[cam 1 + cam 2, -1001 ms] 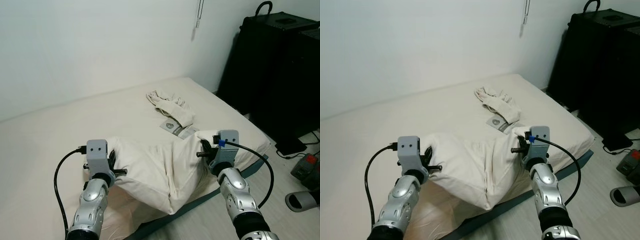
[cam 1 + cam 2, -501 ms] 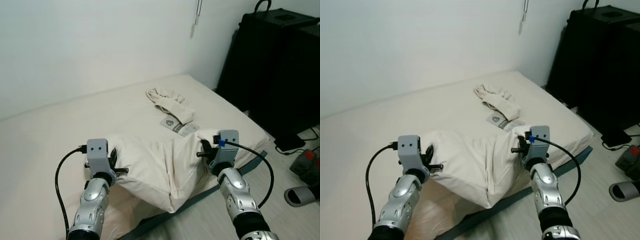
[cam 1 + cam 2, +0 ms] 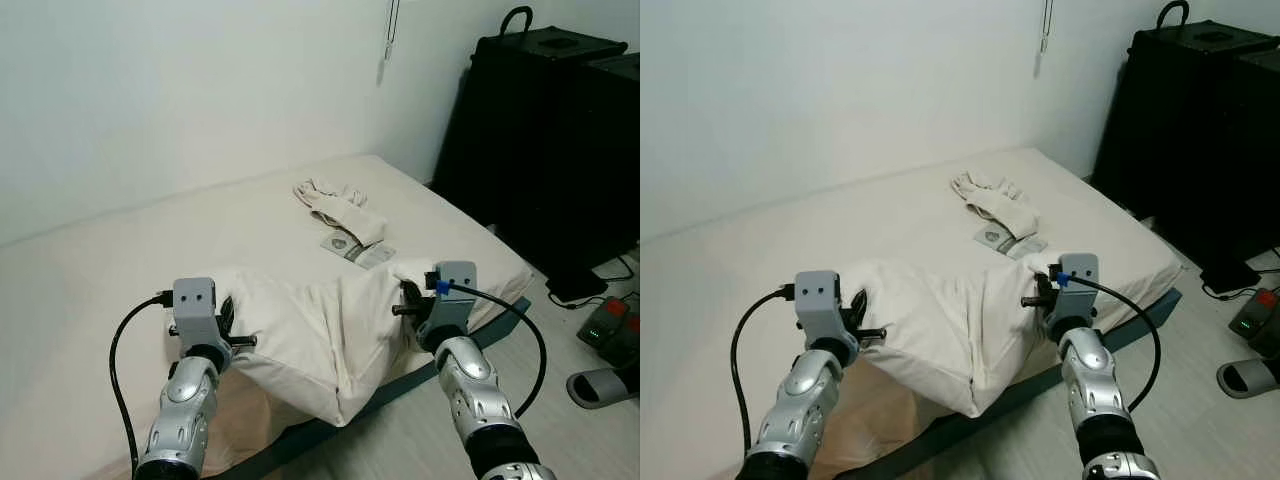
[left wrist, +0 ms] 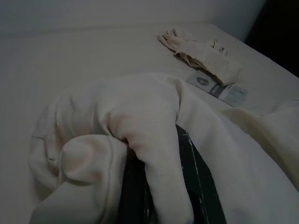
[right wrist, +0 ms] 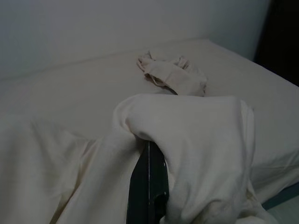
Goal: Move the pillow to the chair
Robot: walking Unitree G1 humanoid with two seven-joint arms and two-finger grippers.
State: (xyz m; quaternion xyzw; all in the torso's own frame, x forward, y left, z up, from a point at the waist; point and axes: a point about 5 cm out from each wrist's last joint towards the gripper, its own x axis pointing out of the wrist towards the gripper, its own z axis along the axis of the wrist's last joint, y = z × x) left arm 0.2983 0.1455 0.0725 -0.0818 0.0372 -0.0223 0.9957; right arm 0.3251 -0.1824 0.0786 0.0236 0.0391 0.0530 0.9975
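A cream pillow (image 3: 320, 330) hangs slack between my two arms above the near edge of the bed (image 3: 120, 270). My left gripper (image 3: 228, 318) is shut on the pillow's left corner, and the cloth (image 4: 154, 140) bunches over its black fingers (image 4: 196, 186). My right gripper (image 3: 405, 300) is shut on the right corner; cream fabric (image 5: 196, 140) drapes over its closed fingers (image 5: 149, 186). The pillow's lower corner (image 3: 340, 415) sags past the mattress edge.
A crumpled cream cloth (image 3: 335, 210) and a grey-white packet (image 3: 357, 250) lie farther back on the bed. A tall black case (image 3: 540, 140) stands at the right. On the floor at the right lie a slipper (image 3: 600, 385), a charger (image 3: 610, 325) and cables.
The whole view has shifted a little, so the camera has moved. The pillow stays held between both grippers, its lower corner now hanging past the mattress edge.
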